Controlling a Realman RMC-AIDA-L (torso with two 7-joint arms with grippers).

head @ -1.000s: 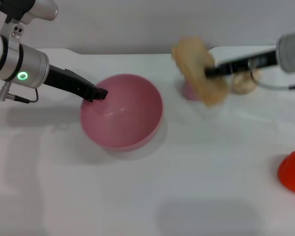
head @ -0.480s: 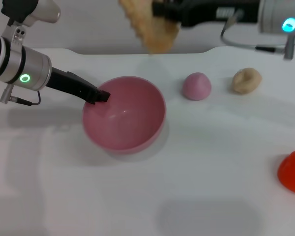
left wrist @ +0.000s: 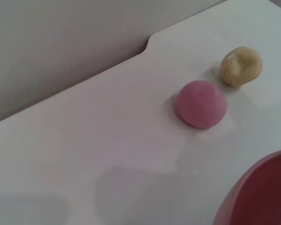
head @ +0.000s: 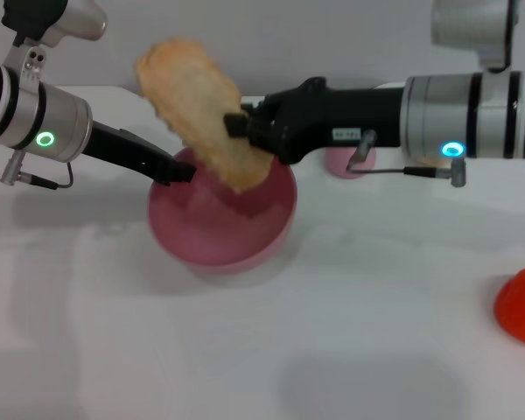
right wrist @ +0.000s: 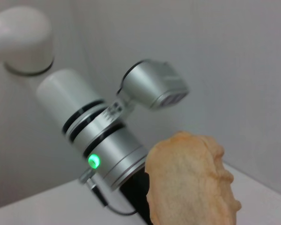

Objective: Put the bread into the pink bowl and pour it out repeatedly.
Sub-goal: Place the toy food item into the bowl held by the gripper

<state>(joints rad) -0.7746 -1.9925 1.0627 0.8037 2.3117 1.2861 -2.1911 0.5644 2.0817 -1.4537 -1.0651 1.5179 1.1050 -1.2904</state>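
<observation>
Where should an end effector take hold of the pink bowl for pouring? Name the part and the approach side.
Grip the rim. The pink bowl is round, smooth and deep, so only its thin edge offers a pinch. Come from the robot's left, as the left end effector does, clamped there, one finger inside, probably. The right side is taken: the right end effector holds the bread above.

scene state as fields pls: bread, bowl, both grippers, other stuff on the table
bread: held in the air, tilted, lower end over the pink bowl
pink bowl: upright on the white table, nothing resting inside
right gripper: shut on the bread above the bowl
left gripper: at the bowl's left rim; most likely gripping it
small pink dome: on the table beyond the bowl
beige knotted bun: beside the dome
red object: table's right edge
</observation>
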